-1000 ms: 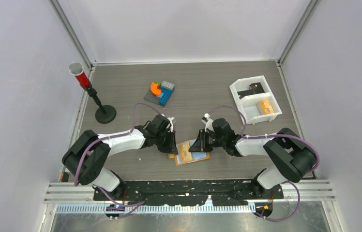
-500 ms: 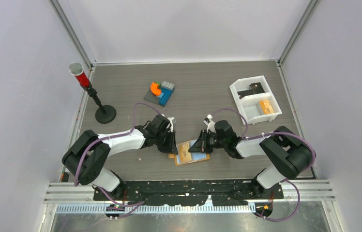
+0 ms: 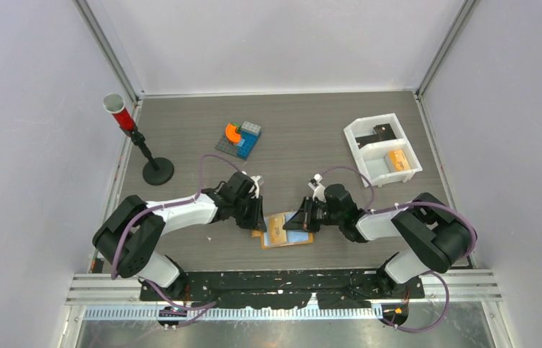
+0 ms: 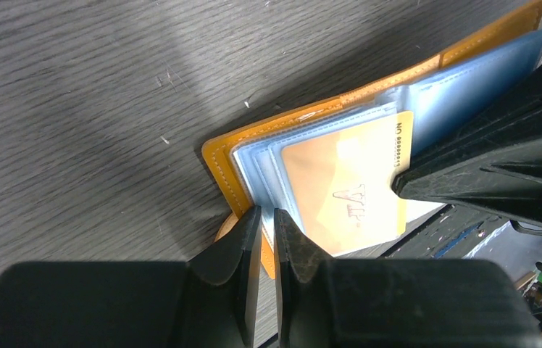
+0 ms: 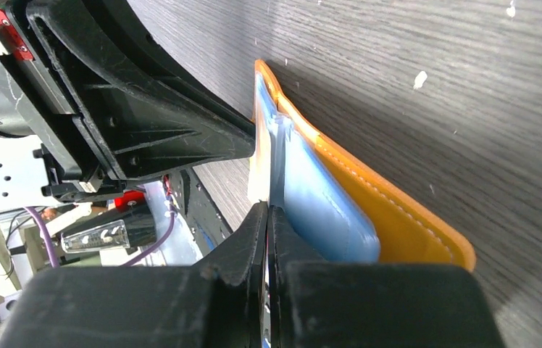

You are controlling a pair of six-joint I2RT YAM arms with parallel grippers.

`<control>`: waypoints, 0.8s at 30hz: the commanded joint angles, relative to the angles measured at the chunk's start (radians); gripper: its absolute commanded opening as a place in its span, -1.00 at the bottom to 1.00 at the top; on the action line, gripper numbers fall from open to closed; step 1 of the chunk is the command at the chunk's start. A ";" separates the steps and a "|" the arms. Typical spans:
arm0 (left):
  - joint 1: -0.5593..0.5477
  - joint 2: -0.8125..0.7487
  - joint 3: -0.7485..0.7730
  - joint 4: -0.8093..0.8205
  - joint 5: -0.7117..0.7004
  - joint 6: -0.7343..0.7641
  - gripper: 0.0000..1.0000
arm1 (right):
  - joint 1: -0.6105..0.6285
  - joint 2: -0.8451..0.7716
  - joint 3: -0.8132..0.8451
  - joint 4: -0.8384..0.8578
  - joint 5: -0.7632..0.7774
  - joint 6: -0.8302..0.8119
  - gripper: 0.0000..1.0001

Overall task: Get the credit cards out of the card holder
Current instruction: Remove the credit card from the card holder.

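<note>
Both your grippers pinched the card holder (image 3: pixel 286 230), open on the table (image 3: pixel 326 145) between them: left gripper (image 4: pixel 267 217) its corner, right gripper (image 5: pixel 268 210) a card's edge. Pulling slid the card out of its sleeve.

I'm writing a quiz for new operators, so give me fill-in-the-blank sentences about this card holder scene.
The card holder lies ___ on the table. The jaws of the left gripper pinch its ___ cover. The jaws of the right gripper are ___.
Missing words: open, orange, shut.
</note>
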 commanded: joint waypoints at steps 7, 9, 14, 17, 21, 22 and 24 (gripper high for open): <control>0.004 0.015 -0.019 -0.020 -0.113 0.048 -0.70 | -0.006 -0.131 -0.014 -0.047 0.027 0.000 -0.85; 0.003 0.015 -0.018 -0.018 -0.112 0.048 -0.70 | -0.006 -0.133 -0.025 -0.009 0.008 0.020 -0.89; 0.004 0.009 -0.019 -0.012 -0.109 0.047 -0.70 | -0.006 -0.145 -0.028 -0.042 0.034 0.032 -0.90; 0.004 0.009 -0.014 -0.019 -0.110 0.049 -0.70 | -0.012 -0.190 -0.026 -0.116 0.065 -0.007 -0.89; 0.004 0.005 0.001 -0.044 -0.105 0.058 -0.70 | -0.027 -0.314 -0.012 -0.306 0.144 -0.091 -0.89; 0.004 -0.004 0.005 -0.051 -0.098 0.061 -0.70 | -0.029 -0.334 -0.011 -0.344 0.143 -0.102 -0.89; 0.004 -0.030 0.020 -0.071 -0.075 0.066 -0.68 | -0.033 -0.391 0.005 -0.416 0.139 -0.145 -0.89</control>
